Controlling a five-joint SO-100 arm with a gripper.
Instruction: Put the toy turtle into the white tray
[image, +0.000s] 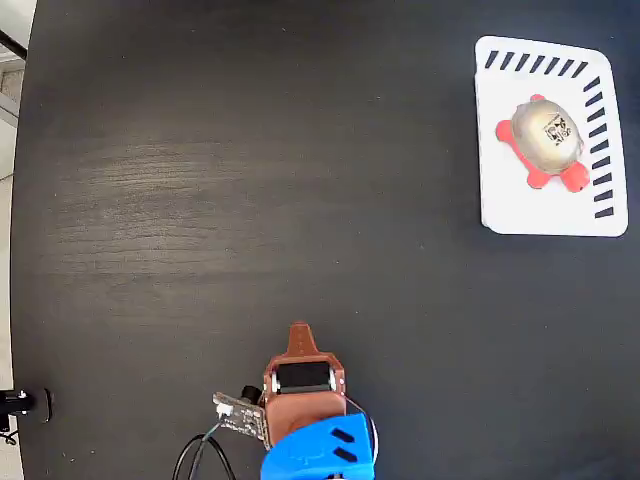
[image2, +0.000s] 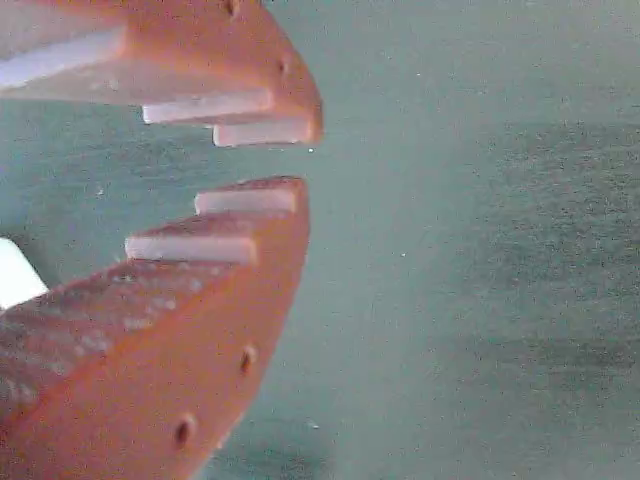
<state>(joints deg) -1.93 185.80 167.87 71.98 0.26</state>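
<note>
The toy turtle (image: 546, 135), with its shiny gold-silver shell and red-pink feet, lies inside the white tray (image: 505, 205) at the top right of the fixed view. It sits toward the tray's slotted right edge. My gripper (image: 300, 332) is far from it, low in the middle of that view, drawn back over the arm's blue base and pointing up the picture. In the wrist view my orange gripper (image2: 305, 160) has its toothed jaws drawn together with only a thin slit at the tips and nothing between them. Neither turtle nor tray shows in that view.
The black table (image: 250, 180) stretches bare between the arm and the tray. Its left edge runs down the fixed view, with a black clamp (image: 20, 402) there. A small circuit board (image: 238, 414) with cables hangs beside the arm's base.
</note>
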